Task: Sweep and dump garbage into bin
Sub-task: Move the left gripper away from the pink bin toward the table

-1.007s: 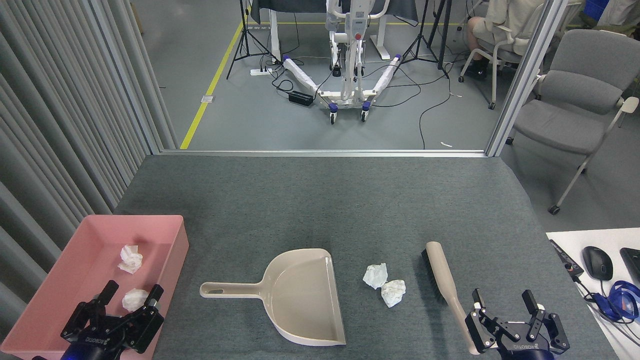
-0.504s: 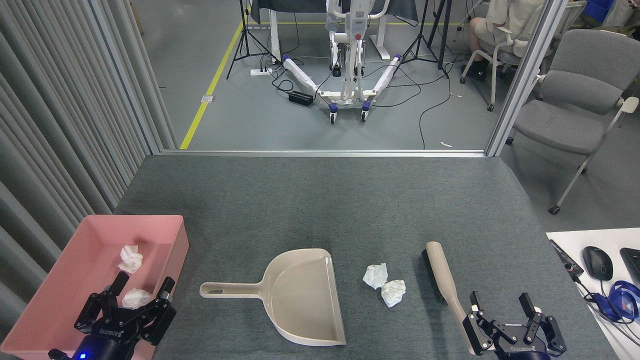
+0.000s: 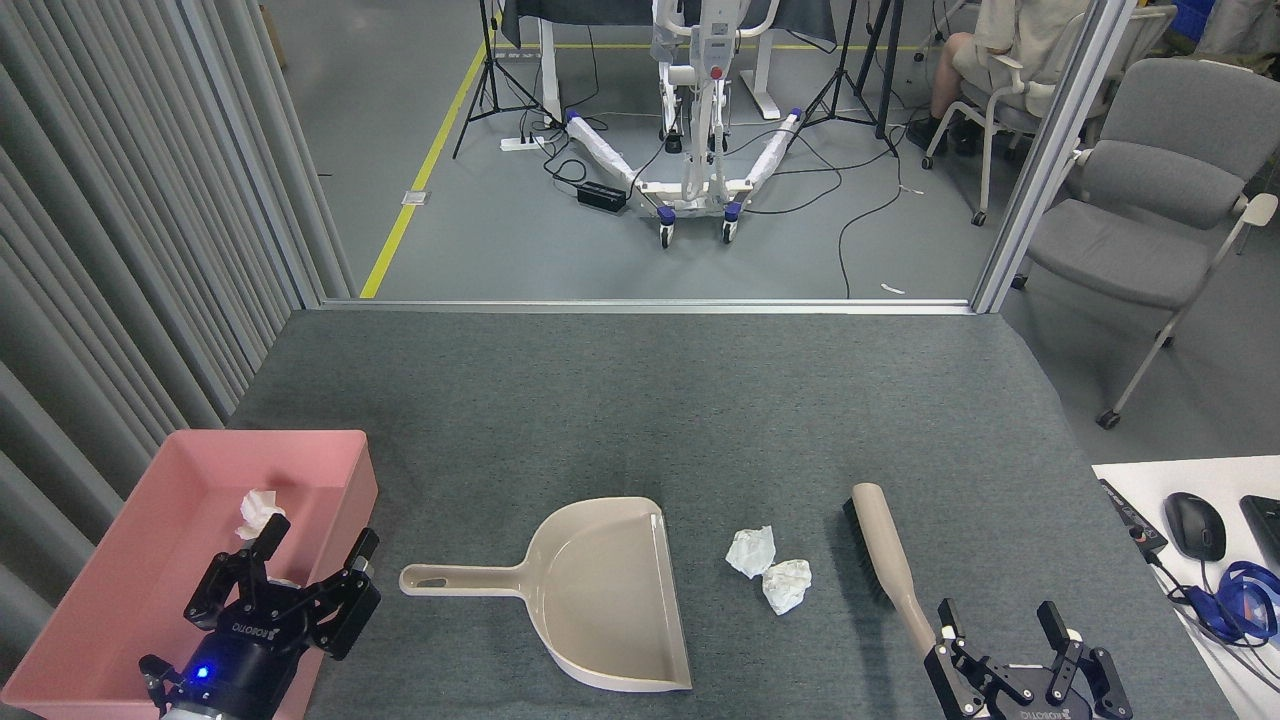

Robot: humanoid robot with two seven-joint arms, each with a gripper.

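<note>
Two white tissue wads (image 3: 768, 567) lie on the grey table between the beige dustpan (image 3: 600, 595) and the brush (image 3: 888, 565). The dustpan's handle points left. Two more wads rest inside the pink bin (image 3: 120, 620) at the front left. My left gripper (image 3: 318, 546) hangs open over the bin's right wall, left of the dustpan handle, holding nothing. My right gripper (image 3: 1000, 622) stands open at the bottom right, just beside the near end of the brush handle, with nothing between its fingers.
A white side table (image 3: 1200, 560) with a mouse and cables stands at the right. Beyond the table's far edge lie grey floor, cables, a wheeled stand and grey chairs. A ribbed grey wall runs along the left.
My left gripper has moved right and forward, from over the bin toward the dustpan handle, now hiding the nearer wad in the bin. My right gripper has dropped lower in view.
</note>
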